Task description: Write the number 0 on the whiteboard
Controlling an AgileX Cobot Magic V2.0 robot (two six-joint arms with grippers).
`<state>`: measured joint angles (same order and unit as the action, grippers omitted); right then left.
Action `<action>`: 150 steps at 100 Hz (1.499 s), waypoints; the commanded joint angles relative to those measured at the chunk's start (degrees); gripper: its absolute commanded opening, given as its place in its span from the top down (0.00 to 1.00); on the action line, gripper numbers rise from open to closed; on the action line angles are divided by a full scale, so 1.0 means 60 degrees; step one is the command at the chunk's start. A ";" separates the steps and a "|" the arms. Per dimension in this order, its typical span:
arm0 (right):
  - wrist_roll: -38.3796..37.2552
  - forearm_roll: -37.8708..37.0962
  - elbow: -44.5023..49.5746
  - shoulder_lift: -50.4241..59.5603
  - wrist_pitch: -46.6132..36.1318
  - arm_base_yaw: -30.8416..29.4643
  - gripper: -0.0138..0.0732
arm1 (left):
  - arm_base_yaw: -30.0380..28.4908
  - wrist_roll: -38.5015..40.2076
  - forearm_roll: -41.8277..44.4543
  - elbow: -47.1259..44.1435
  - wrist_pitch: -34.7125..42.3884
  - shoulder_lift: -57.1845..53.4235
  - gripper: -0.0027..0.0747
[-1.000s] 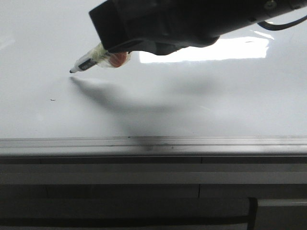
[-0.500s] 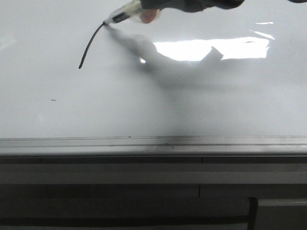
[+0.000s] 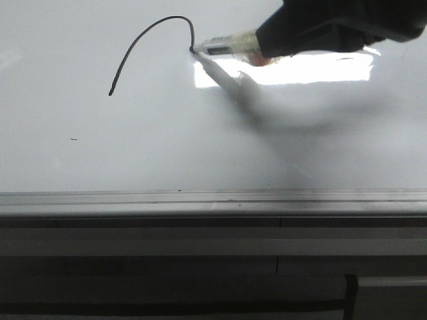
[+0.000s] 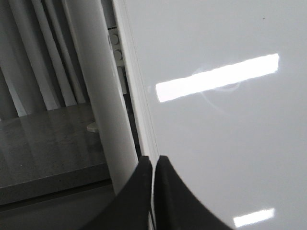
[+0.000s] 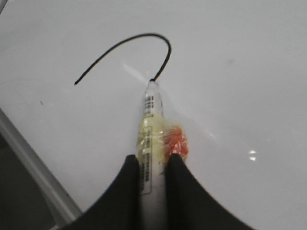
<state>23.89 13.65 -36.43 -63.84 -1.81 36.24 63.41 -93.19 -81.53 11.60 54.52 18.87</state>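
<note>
The number 0 (image 3: 143,47) (half-drawn) meets the right tool's (image 5: 152,165) marker (image 5: 151,124).

A grey stone-like surface (image 4: 48,143) lies beside a white post (image 4: 103,96), with pale vertical slats (image 4: 43,52) behind it.

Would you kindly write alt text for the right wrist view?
The right gripper holds a marker with its tip on the whiteboard, at the end of an unfinished black arc of the number 0.
</note>
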 commanded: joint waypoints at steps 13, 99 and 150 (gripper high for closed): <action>0.0116 0.0126 -0.0036 -0.0181 -0.0056 0.0378 0.92 | 0.0007 0.0008 0.0628 0.0334 0.0051 0.0088 0.99; 0.0116 0.0147 -0.0877 -0.1766 -0.1307 0.1141 0.92 | 0.0007 -0.0008 0.0628 0.0334 0.0051 0.0088 0.99; 0.0116 0.0058 -0.0891 0.0580 0.3685 0.2080 0.92 | 0.0007 -0.0917 0.2286 0.0334 -0.6446 0.1020 0.79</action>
<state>24.47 13.71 -39.96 -62.41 17.70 48.64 63.34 -98.47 -71.34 11.60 20.70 21.71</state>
